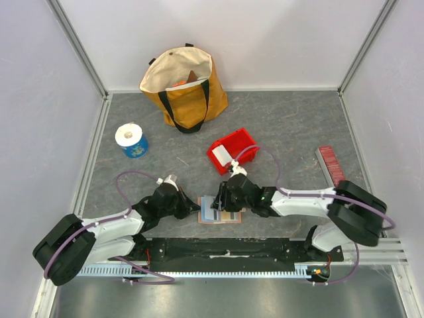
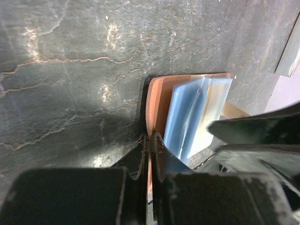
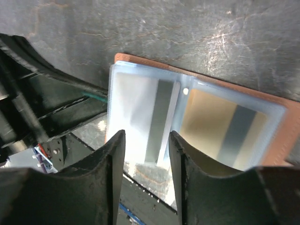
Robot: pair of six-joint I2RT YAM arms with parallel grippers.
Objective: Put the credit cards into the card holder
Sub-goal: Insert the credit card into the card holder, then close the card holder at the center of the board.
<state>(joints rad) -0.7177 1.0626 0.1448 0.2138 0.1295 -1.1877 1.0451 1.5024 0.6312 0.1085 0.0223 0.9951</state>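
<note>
Tan leather-like bifold card holder [image 1: 225, 216] lies open, near centre. The left gripper [image 2: 149, 143] is clamped on its left cover edge. White grey-striped plastic card [image 3: 136, 108] and yellowish plastic card [image 3: 211, 122] sit in clear sleeves. The right gripper [image 3: 146, 154] hovers half-open and empty. Judged nearly done; remaining cards cannot be told.

The desk [image 1: 298, 126] has a dark grey, stone-like top with pale veins and a dull sheen. The card holder [image 3: 293, 122] looks like matt tan leather, and its inner sleeves [image 2: 185, 112] are clear, glossy, bluish plastic. Under them the white card [image 3: 133, 105] and the yellowish card [image 3: 208, 117] are smooth plastic, each with a grey stripe. The left claw [image 2: 149, 140] and right claw [image 3: 146, 140] are matt black plastic, faintly grainy. The bag [image 1: 192, 99] at the desk's far edge is mustard cloth. The bin [image 1: 245, 140] is glossy red plastic.
</note>
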